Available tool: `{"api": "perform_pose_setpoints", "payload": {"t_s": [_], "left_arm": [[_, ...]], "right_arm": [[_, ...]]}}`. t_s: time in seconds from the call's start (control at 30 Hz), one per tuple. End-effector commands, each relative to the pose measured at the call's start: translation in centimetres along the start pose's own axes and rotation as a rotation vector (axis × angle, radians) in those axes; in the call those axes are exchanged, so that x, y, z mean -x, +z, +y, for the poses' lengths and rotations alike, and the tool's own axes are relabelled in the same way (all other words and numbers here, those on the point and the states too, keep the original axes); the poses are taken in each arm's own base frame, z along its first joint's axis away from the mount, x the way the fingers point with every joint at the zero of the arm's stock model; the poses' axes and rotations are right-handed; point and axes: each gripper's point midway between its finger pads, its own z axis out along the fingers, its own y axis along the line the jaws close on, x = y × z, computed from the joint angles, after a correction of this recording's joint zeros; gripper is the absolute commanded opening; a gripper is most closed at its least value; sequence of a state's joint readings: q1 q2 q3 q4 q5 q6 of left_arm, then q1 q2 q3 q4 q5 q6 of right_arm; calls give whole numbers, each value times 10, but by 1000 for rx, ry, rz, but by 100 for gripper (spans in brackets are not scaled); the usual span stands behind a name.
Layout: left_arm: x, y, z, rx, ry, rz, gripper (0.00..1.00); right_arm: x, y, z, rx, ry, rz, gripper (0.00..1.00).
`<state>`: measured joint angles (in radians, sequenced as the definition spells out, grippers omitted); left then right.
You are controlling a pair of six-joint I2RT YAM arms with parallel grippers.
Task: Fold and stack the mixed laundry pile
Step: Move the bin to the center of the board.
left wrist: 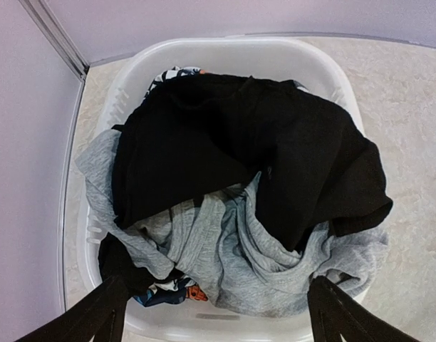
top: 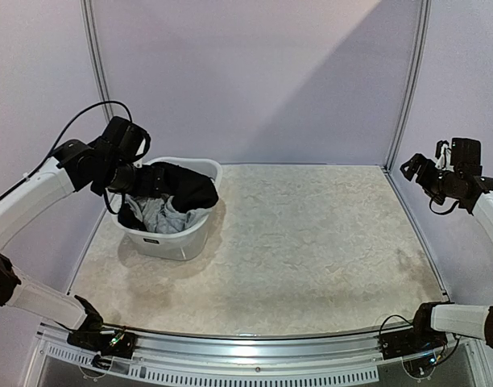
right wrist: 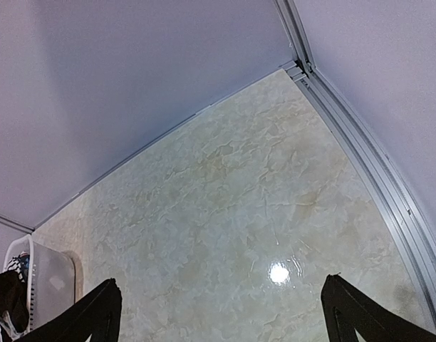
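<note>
The mixed laundry pile (top: 167, 201) fills a white plastic basket (top: 176, 242) at the table's left. A black garment (left wrist: 253, 142) lies on top, a light grey top (left wrist: 239, 249) below it, and a printed piece (left wrist: 172, 291) shows at the near rim. My left gripper (left wrist: 216, 313) hangs open above the basket's near side (top: 122, 173), its fingers (left wrist: 97, 313) spread wide and holding nothing. My right gripper (right wrist: 221, 313) is open, raised at the far right (top: 416, 169) over bare table, well away from the pile.
The marbled tabletop (top: 311, 242) stretches right of the basket. Lilac walls with metal corner posts (top: 97, 56) close in the back and sides. A metal rail (top: 246, 347) runs along the near edge with both arm bases.
</note>
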<state>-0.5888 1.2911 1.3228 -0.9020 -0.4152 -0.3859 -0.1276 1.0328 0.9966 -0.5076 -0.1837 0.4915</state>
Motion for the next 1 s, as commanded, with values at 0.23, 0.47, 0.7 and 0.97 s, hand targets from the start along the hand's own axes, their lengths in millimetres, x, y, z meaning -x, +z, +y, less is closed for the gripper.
{"api": "perform_pose_setpoints", "payload": {"t_s": [0.23,0.47,0.7,0.97], "left_arm": [[9,7,-45,-16,161,30,90],[7,33,-70,4,190,98,90],[3,44,-100,-43,205,118,89],[-29,61,-136,-88,239,199,88]], "right_arm": [[-8,2,-24,-125,16,43,99],[-16,3,-33,-178,-8,93,99],[-16,-3,-36,-195,-44,91,99],[-18,-2,-37,-202,-50,109,99]]}}
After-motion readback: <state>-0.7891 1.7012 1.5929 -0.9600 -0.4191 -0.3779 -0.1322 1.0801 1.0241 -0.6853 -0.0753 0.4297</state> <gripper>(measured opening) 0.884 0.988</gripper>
